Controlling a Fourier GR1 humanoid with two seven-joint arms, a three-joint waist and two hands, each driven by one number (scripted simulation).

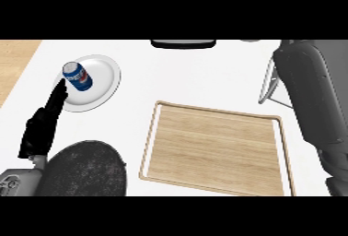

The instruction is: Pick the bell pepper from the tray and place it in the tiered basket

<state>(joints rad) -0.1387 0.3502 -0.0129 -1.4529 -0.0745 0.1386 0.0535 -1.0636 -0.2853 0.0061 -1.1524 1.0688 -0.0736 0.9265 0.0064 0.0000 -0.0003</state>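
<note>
The wooden tray (217, 147) lies in the middle of the counter with nothing on it. No bell pepper shows anywhere. At the right, my right arm rises from the lower edge, and my right hand (299, 60) is up at the far right, over the tiered basket. Only a grey metal piece of the basket (270, 90) shows beside the arm; the rest is hidden. Whatever that hand holds is hidden too. My left hand (44, 122) rests at the left with straight fingers pointing up, their tips at the rim of a white plate (102, 90).
A blue can (77, 76) stands on the white plate at the far left. A dark speckled round object (85, 170) sits at the lower left beside my left forearm. A black object (183, 44) lies at the counter's far edge.
</note>
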